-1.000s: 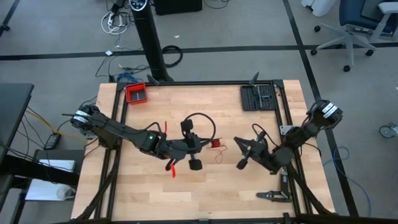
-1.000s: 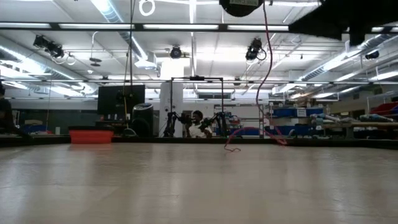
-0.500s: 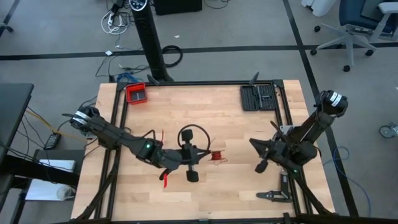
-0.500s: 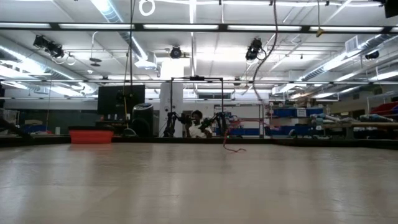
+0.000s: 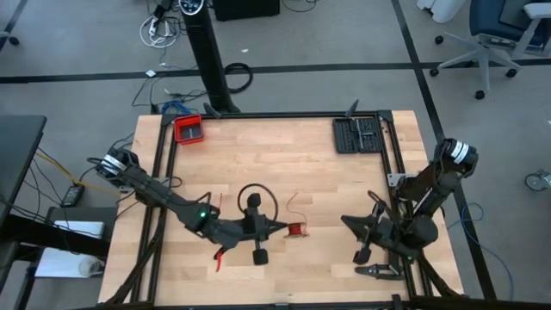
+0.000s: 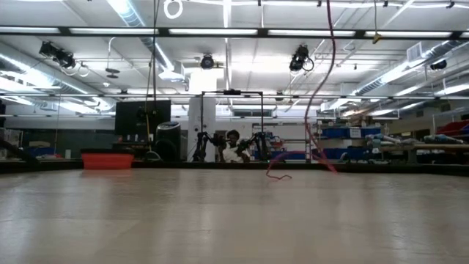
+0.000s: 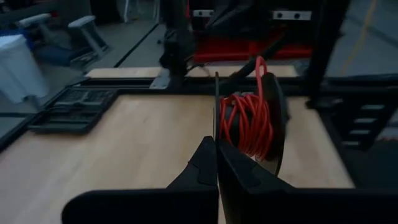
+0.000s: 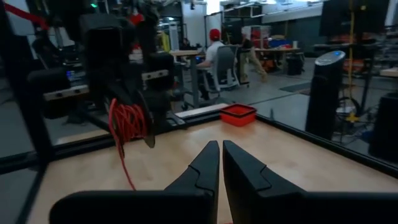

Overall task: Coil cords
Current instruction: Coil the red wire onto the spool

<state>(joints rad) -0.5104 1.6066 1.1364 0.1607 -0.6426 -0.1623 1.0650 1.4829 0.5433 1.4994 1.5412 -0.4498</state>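
Observation:
The red cord is wound into a small coil [image 5: 297, 229] held up above the table's near middle. In the left wrist view the coil [image 7: 247, 121] sits just past the tips of my left gripper [image 7: 216, 148], which is shut on its spool's rim. The right wrist view shows the same coil [image 8: 127, 121] with a loose tail below it. In the low view that tail [image 6: 322, 88] comes down from above, and its end [image 6: 278, 176] lies on the table. My right gripper [image 5: 346, 220] is to the coil's right, shut and touching nothing. My left gripper holds the thin rim of the spool the cord is wound on, at the spool's left side in the high view. The fingers lie roughly level, pointing toward the table's right. The coil is lifted clear of the table, and its slack tail hangs down to the tabletop.
A red tray [image 5: 188, 129] stands at the far left corner and a black tool tray [image 5: 357, 135] at the far right. A dark tool [image 5: 376, 269] lies at the near right edge. A seated person [image 8: 214, 50] shows in the room beyond.
My left gripper has carried the coil toward the table's near edge and a little lower, still shut on its spool's rim. My right gripper has drawn back toward the near right corner, away from the coil.

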